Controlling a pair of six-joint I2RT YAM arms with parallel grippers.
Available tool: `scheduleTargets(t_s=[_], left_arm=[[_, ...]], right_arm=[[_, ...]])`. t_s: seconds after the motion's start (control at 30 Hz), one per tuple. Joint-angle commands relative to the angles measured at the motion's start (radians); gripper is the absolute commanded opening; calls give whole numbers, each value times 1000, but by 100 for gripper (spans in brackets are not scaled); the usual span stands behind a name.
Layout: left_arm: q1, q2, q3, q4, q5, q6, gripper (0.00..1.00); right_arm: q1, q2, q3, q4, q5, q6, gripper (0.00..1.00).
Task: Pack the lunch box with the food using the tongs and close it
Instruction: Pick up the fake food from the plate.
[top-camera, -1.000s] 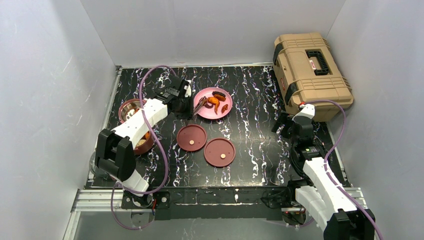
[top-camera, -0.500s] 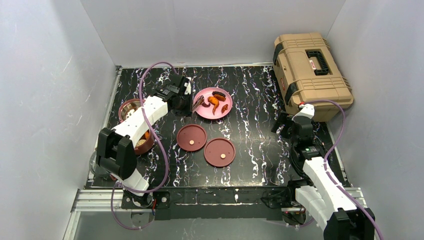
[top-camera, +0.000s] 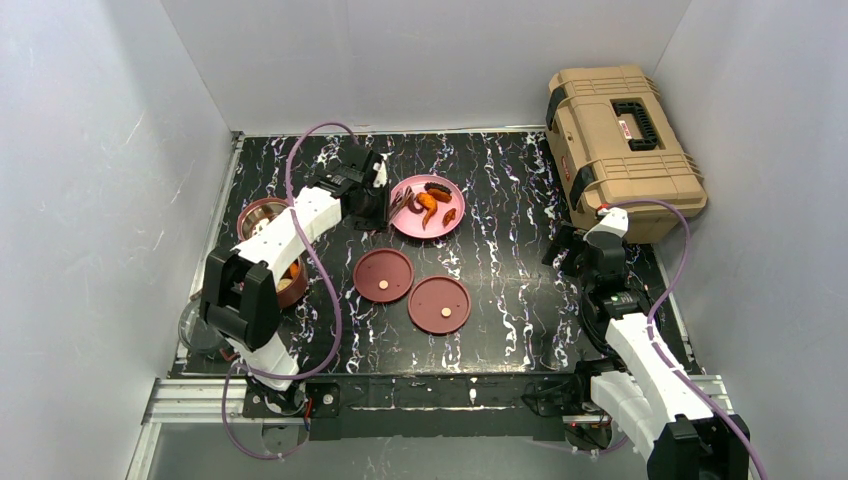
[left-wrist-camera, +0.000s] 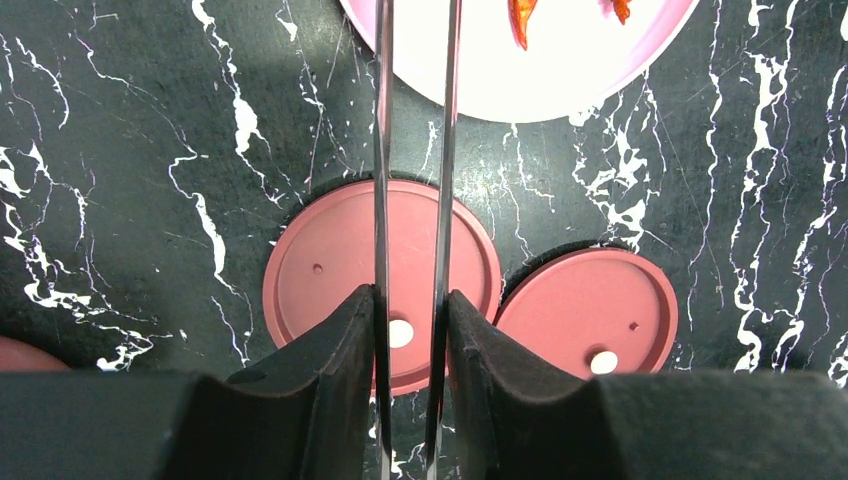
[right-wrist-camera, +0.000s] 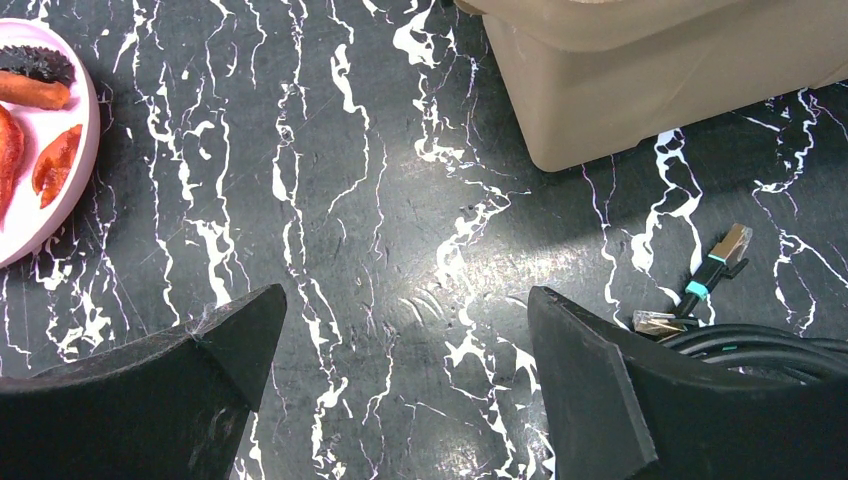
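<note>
My left gripper (top-camera: 378, 196) (left-wrist-camera: 412, 300) is shut on the tongs (top-camera: 401, 205) (left-wrist-camera: 383, 150). Their two thin blades run between my fingers (left-wrist-camera: 330, 380) out to the left edge of the pink plate (top-camera: 447, 229) (left-wrist-camera: 560, 75), with a gap between them. Orange-red and dark food (top-camera: 431, 201) (left-wrist-camera: 522, 15) lies on the plate. The lunch box's two maroon bowls (top-camera: 258, 213) (top-camera: 295, 287) sit at the far left, partly behind my left arm. Two disc lids (top-camera: 383, 275) (top-camera: 439, 305) lie flat mid-table. My right gripper (top-camera: 566, 246) (right-wrist-camera: 405, 300) hangs open over bare table.
A large tan toolbox (top-camera: 620, 135) (right-wrist-camera: 650, 80) stands at the back right, close behind my right gripper. Loose cable plugs (right-wrist-camera: 715, 265) lie by the right arm. White walls close in the table on three sides.
My left gripper has shifted a little right and back toward the plate, carrying the tongs' tips onto its left edge. The right arm has not moved.
</note>
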Motion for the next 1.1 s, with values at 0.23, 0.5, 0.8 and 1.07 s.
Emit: scheduleTargets(t_s=[0.23, 0.5, 0.8, 1.07], left_arm=[[-23, -20, 48, -3, 23, 47, 31], [-37, -27, 73, 20, -38, 34, 31], [-43, 12, 74, 5, -43, 39, 31], [-70, 64, 117, -81, -127, 77, 26]], right_arm=[[-2, 16, 9, 56, 1, 6, 100], [-1, 22, 9, 59, -1, 8, 100], [-1, 24, 8, 60, -2, 9, 100], [-1, 24, 8, 60, -3, 10, 100]])
